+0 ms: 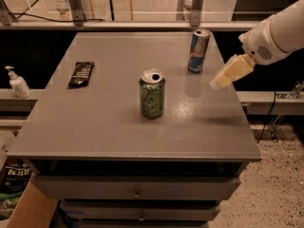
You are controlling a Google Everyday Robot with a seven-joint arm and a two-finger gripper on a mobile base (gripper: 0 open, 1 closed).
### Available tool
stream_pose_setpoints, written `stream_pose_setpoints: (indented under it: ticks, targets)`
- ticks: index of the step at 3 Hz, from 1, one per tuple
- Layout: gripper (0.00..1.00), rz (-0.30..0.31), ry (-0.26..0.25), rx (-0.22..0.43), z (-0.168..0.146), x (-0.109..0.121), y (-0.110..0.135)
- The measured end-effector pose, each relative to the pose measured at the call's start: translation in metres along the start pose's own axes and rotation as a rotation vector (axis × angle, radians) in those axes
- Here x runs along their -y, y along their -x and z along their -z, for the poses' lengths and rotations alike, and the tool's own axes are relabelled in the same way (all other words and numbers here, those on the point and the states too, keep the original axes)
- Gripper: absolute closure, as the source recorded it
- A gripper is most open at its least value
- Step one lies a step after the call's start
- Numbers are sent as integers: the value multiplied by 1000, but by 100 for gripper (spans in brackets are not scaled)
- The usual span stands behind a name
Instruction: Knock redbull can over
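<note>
The redbull can (198,51), slim, blue and silver, stands upright near the far right corner of the grey table (114,122). My gripper (218,82), with cream-coloured fingers on a white arm, hangs above the table's right edge, a little right of and nearer than the can, apart from it. A wider green can (152,93) stands upright near the table's middle, to the left of the gripper.
A dark snack bar (81,73) lies on the table's left side. A white pump bottle (17,82) stands on a ledge left of the table. Metal frame posts (196,4) rise behind the far edge. Drawers sit below the tabletop.
</note>
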State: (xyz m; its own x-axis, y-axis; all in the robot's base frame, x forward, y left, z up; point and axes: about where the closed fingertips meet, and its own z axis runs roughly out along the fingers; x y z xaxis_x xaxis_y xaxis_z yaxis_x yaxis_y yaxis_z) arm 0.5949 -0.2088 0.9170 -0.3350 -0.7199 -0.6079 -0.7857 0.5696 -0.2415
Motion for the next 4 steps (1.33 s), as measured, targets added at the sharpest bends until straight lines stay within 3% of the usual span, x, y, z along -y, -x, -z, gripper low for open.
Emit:
stream_pose_setpoints:
  ticks: [1,2,4]
  targets:
    - [0,-7,12,5,-3,-2,0]
    - [0,-51,16,57,-17,6,5]
    - [0,-206,13,227,-54,33,14]
